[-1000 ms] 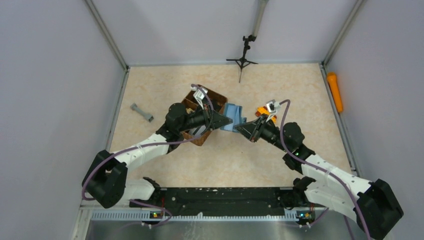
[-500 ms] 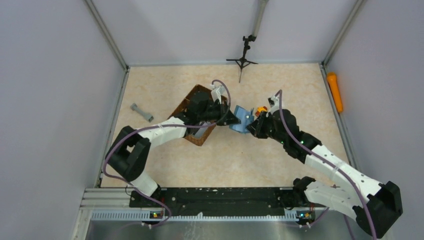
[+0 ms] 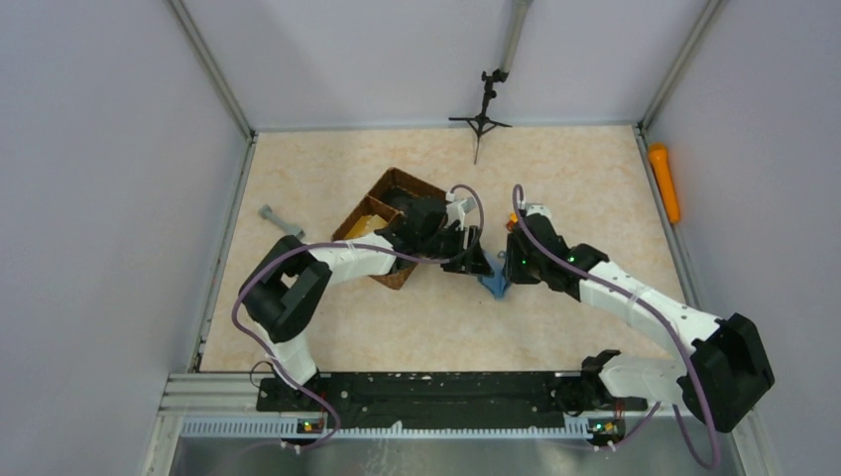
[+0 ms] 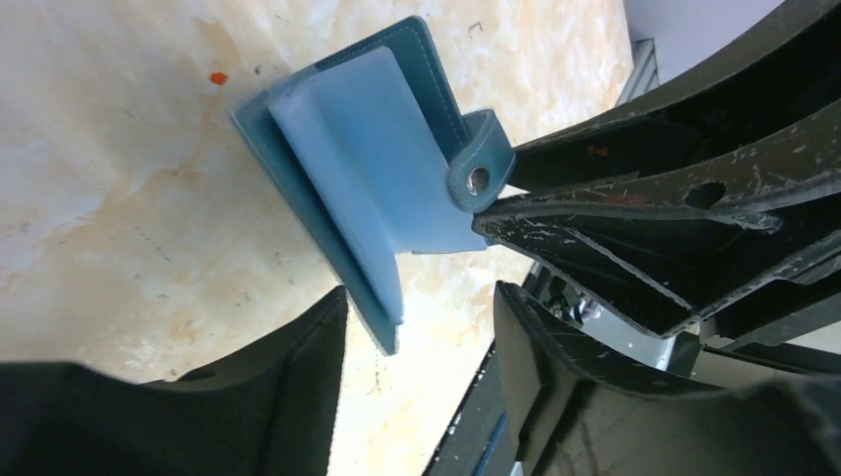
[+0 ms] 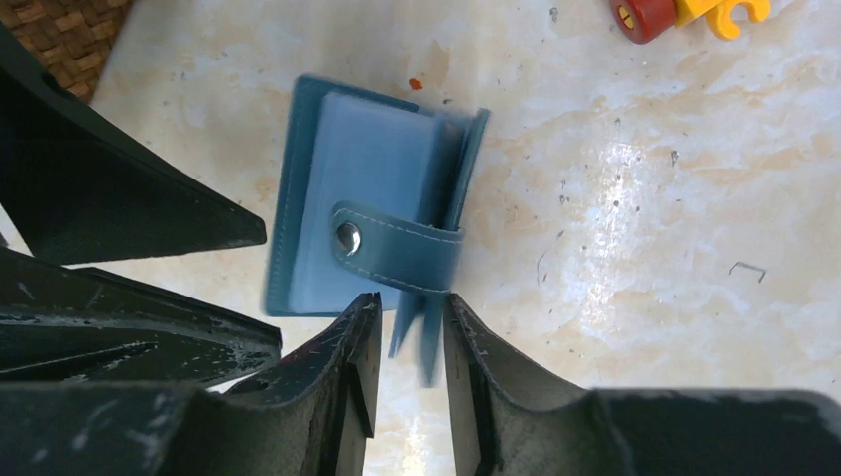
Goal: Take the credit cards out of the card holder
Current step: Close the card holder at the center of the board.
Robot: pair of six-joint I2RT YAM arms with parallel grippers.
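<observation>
The teal-blue card holder is folded, its lighter blue inside pockets showing, and its snap strap is wrapped over one edge. In the top view the card holder shows just below both grippers. My left gripper is open, with the holder's lower corner between its fingers, close to the left one but not pinched. My right gripper is open a little, and a blurred flap of the holder sits loose in the gap. The two grippers nearly meet tip to tip. No credit cards show.
A brown woven basket sits under the left arm. A red and yellow toy lies beyond the holder. A grey part lies at the left, an orange object by the right wall, and a small tripod at the back.
Both grippers have gone from shut on the card holder to open. Both arms swung nearer and a little to the right, and the holder now sits lower, blurred with motion.
</observation>
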